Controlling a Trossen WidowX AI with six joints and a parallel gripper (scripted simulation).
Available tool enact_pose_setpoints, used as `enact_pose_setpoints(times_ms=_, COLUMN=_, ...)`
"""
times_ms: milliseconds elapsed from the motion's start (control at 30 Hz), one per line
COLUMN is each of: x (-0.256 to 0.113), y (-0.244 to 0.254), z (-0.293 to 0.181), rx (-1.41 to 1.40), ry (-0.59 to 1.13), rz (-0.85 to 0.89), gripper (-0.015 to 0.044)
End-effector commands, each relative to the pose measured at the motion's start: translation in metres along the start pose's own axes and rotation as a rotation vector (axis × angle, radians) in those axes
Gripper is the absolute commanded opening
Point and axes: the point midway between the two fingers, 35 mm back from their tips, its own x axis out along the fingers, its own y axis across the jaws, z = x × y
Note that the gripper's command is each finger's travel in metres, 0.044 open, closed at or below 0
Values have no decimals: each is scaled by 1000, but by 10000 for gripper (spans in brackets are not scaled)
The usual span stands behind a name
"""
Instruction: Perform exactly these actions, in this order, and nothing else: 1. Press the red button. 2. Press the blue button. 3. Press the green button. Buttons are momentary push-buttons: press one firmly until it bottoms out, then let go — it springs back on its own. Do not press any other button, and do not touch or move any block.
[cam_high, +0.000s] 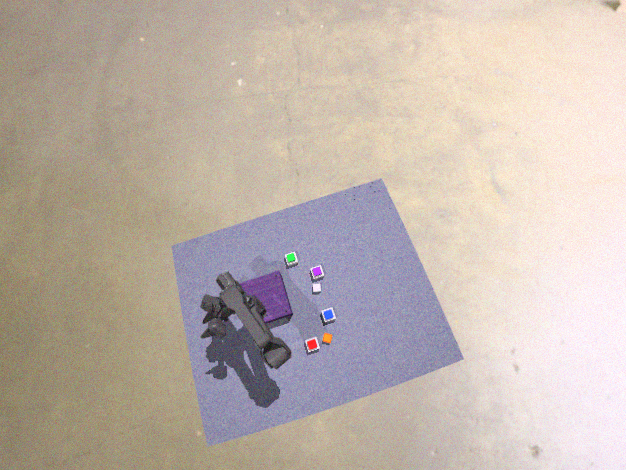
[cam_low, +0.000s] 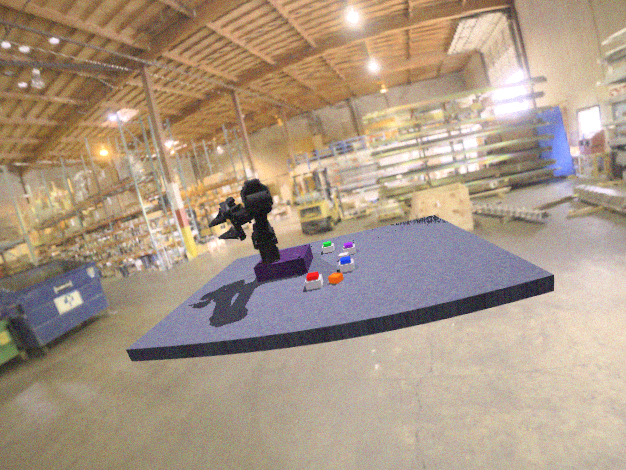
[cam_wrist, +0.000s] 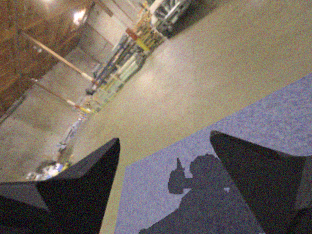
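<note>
The red button (cam_high: 311, 344) (cam_low: 313, 276) sits in a white housing, nearest the front edge in the exterior view. The blue button (cam_high: 328, 314) (cam_low: 345, 260) is beyond it. The green button (cam_high: 290, 258) (cam_low: 327, 243) is farthest from the red one. All three stand raised in their housings, with nothing touching them. My gripper (cam_high: 203, 327) (cam_low: 214, 231) (cam_wrist: 165, 138) is open and empty. It is held high on the far side of the arm from the buttons, pointing away from them. The wrist view shows no button.
A purple button (cam_high: 317, 271) (cam_low: 348, 245) stands between green and blue, with a white block (cam_high: 316, 287) beside it. An orange block (cam_high: 327, 337) (cam_low: 335, 277) lies close beside the red button. The arm's purple base (cam_high: 275, 295) (cam_low: 285, 265) stands on the blue-grey table top (cam_high: 384, 303) (cam_low: 429, 273).
</note>
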Motion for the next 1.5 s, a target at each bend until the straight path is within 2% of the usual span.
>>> enact_pose_setpoints(times_ms=0, x=0, y=-1, z=1, rx=1, ry=-3, rz=-9, gripper=400)
enact_pose_setpoints(times_ms=300, x=-45, y=-66, z=40, rx=112, ry=-136, rz=-432, gripper=400)
enact_pose_setpoints(times_ms=500, x=-102, y=-102, z=50, rx=243, ry=-221, rz=-720, gripper=400)
enact_pose_setpoints(times_ms=700, x=-169, y=-123, z=38, rx=417, ry=-299, rz=-984, gripper=400)
enact_pose_setpoints(times_ms=933, x=-247, y=-119, z=-3, rx=674, ry=-386, rz=-1251, gripper=400)
enact_pose_setpoints(times_ms=1133, x=-299, y=-92, z=-57, rx=943, ry=-485, rz=-1430, gripper=400)
enact_pose_setpoints(times_ms=1300, x=-323, y=-54, z=-111, rx=1193, ry=-574, rz=-1539, gripper=400)
enact_pose_setpoints(times_ms=1467, x=-326, y=-7, z=-167, rx=1462, ry=-670, rz=-1603, gripper=400)
